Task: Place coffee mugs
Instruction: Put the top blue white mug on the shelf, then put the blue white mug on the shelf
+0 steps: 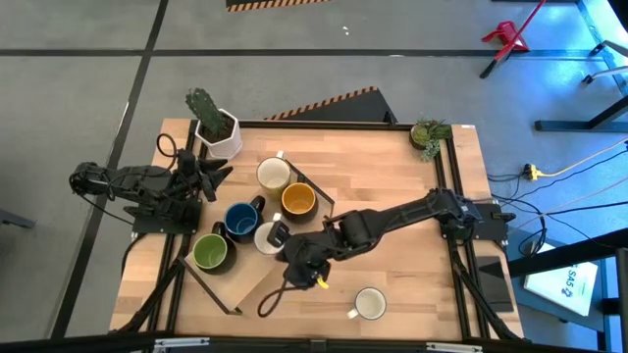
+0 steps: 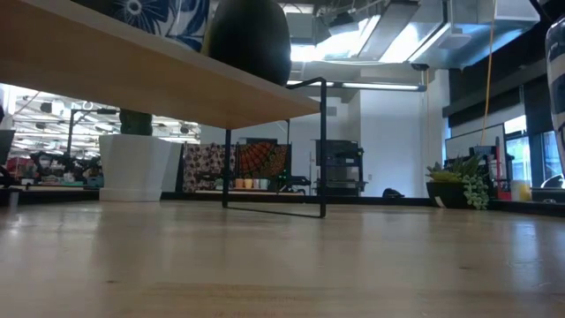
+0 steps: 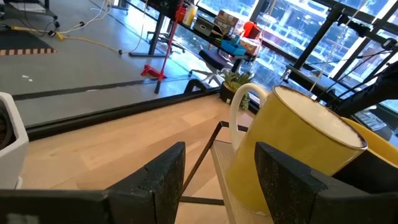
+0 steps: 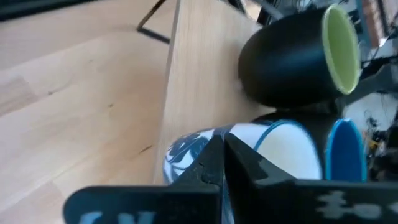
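Right gripper (image 1: 280, 238) reaching across table, fingers closed at side of white mug with blue pattern (image 1: 268, 236), mug sitting on raised wooden shelf (image 1: 257, 279). On same shelf: green mug (image 1: 209, 252) and dark blue mug (image 1: 240, 220) just beside it, cream mug (image 1: 273, 175) and yellow-orange mug (image 1: 297, 200) farther back. Another white mug (image 1: 370, 304) standing alone on table near front edge. Left gripper (image 1: 209, 176) idling at left table edge near cactus pot (image 1: 216, 127), fingers spread, holding nothing.
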Robot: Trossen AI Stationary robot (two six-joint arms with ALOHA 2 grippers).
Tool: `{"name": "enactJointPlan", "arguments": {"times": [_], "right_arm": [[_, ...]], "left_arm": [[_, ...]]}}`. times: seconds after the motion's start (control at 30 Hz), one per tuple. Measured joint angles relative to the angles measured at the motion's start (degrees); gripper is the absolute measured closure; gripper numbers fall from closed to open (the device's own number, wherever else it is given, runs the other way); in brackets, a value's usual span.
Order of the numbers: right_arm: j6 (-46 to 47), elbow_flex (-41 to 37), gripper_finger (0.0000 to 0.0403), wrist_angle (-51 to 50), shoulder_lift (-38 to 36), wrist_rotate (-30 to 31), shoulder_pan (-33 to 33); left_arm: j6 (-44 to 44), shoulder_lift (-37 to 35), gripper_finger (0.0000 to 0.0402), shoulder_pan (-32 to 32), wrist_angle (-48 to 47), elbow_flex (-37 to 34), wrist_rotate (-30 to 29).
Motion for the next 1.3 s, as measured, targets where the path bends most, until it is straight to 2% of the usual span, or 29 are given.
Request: {"name": "enactJointPlan", "arguments": {"times": [0.2,0.33,0.5,0.63,0.83,0.93,1.03,1.13,1.3], "right_arm": [[1.14,0.00,0.0402,-1.45,0.00,2.43,-0.51],[3.41,0.00,0.0402,-3.51,0.00,6.33,-0.55],[8.74,0.00,0.0402,-7.50,0.00,6.40,-0.64],[16.09,0.00,0.0402,-15.42,-0.11,1.03,0.06],[32.25,0.00,0.0402,-35.69,-0.11,-7.36,4.34],[38.84,-0.58,0.0400,-37.97,-0.20,-11.45,7.86],[47.97,-0.63,0.0379,-35.67,-0.96,-15.31,11.48],[57.24,-0.57,0.0332,-35.05,-1.14,-17.78,14.10],[68.82,-0.61,0.0241,-37.90,-1.05,-16.38,16.76]], "left_arm": [[0.07,0.00,0.0214,0.00,0.00,0.00,-0.01],[0.09,0.00,0.0214,0.01,0.00,0.00,-0.01],[0.09,0.00,0.0214,0.01,0.00,0.00,-0.01],[-0.04,0.00,0.0214,0.01,0.00,0.00,-0.01],[-0.11,0.00,0.0214,0.00,0.04,0.00,-0.01],[-0.18,0.01,0.0214,-0.01,0.04,0.00,-0.01],[-0.17,0.00,0.0214,-0.01,0.09,0.00,0.00],[-0.19,0.01,0.0214,0.00,0.15,0.00,0.01],[-0.20,0.02,0.0214,0.01,0.13,0.00,0.33]]}}
